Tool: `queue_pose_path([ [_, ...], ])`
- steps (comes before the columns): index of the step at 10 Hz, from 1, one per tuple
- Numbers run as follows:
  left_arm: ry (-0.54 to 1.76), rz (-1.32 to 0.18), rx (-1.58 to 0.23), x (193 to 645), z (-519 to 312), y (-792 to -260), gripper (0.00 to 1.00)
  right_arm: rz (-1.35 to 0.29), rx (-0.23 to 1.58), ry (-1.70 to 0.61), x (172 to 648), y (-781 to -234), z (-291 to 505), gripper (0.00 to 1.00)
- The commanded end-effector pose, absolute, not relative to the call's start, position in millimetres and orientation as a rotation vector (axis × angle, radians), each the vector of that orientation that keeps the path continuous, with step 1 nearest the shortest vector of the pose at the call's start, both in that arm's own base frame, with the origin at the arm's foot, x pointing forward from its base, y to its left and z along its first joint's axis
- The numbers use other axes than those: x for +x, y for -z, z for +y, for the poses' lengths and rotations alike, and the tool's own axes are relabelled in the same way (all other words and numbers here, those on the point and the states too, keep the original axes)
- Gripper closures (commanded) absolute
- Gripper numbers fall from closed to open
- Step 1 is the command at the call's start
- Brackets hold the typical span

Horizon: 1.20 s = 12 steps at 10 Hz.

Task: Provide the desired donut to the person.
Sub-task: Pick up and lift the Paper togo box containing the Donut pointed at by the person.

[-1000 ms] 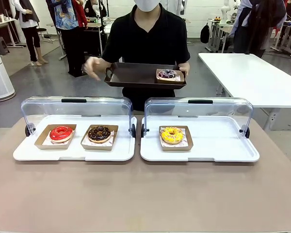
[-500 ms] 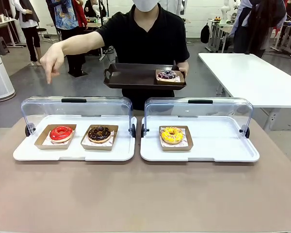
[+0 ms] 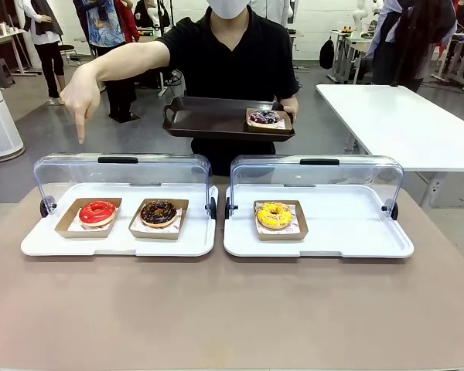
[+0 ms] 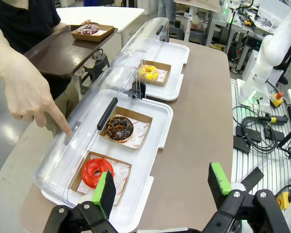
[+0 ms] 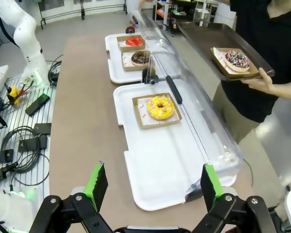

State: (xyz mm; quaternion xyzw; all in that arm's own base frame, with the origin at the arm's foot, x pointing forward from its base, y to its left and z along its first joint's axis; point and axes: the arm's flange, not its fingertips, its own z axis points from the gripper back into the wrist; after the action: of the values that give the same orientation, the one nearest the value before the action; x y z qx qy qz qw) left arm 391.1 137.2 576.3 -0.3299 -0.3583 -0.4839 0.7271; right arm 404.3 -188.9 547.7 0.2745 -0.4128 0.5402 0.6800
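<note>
Person's pointing hand (image 3: 80, 97) hangs over red-glazed ring donut (image 3: 97, 212), leftmost in left white display case (image 3: 116, 246). Likely light, soft, glaze smears: pinch its brown cardboard tray (image 3: 66, 226) rim. left gripper (image 4: 162, 183), right gripper (image 5: 153, 185): jaws apart, empty.

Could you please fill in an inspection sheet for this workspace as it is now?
Surface: brown table; left case, right case, lids open.
Job's things: red donut, chocolate donut, yellow donut in the cases; the person's hand points down over the red donut's end; dark tray holds a sprinkled donut.
Clutter: nothing seen.
Grippers: left gripper and right gripper, jaws open, empty.
Cables: black cables beside the table.
Surroundings: white table, people behind.
</note>
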Motion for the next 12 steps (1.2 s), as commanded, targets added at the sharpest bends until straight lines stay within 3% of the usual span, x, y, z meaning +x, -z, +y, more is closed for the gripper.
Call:
queue_pose_path([
  [1, 1.07, -0.796, -0.737, 390.6, 137.7, -578.4, 0.0, -0.92, 0.612, -1.216, 403.6, -547.4, -189.2, 0.0],
  [12, 1.07, -0.796, -0.737, 390.6, 137.7, -578.4, 0.0, -0.92, 0.612, -1.216, 403.6, -547.4, -189.2, 0.0],
])
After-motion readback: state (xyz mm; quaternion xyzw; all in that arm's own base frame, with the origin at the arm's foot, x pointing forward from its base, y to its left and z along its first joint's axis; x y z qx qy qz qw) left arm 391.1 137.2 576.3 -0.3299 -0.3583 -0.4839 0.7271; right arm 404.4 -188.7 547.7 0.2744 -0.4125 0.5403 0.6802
